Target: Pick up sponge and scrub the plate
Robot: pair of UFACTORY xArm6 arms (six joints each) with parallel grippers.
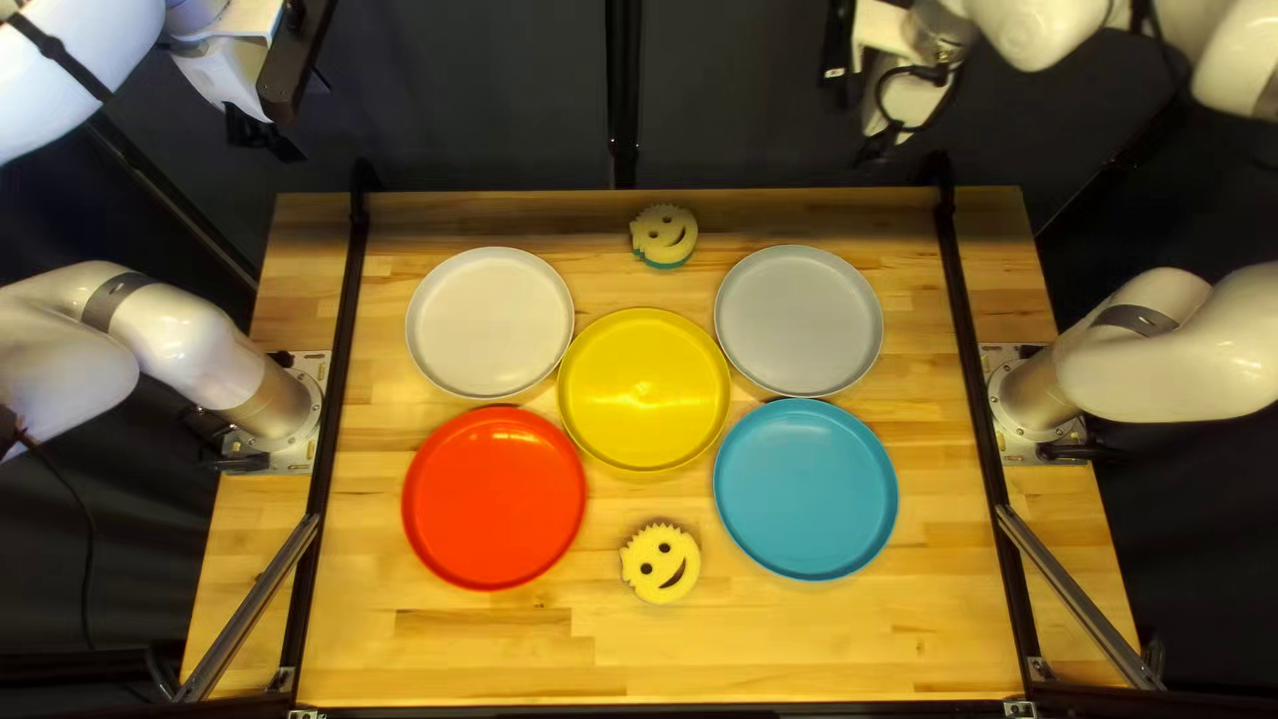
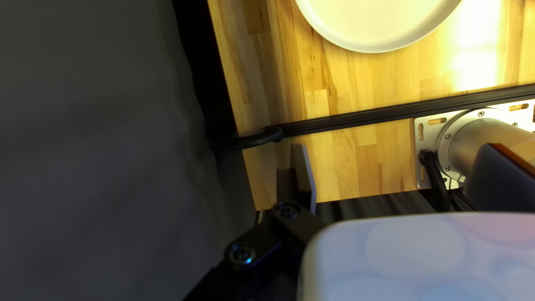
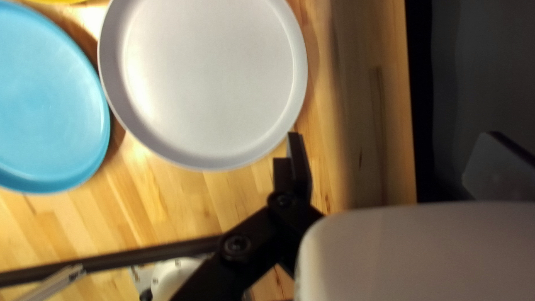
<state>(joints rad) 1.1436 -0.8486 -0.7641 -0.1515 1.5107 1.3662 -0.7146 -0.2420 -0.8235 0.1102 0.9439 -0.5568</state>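
- Top left view: open wood on the table [image 1: 799,653] between near sponge [image 1: 660,563] and near edge; left gripper [image 1: 264,137] and right gripper [image 1: 879,144] show past the far edge.
- Far sponge [image 1: 663,237] lies nearer the grippers, sideways between them.
- Count: two sponges, five plates.
- Left wrist view: left gripper [image 2: 398,147] open, fingers wide apart; table edge below, white plate [image 2: 379,22] ahead.
- Right wrist view: right gripper [image 3: 393,136] open; gray plate [image 3: 206,83] ahead.
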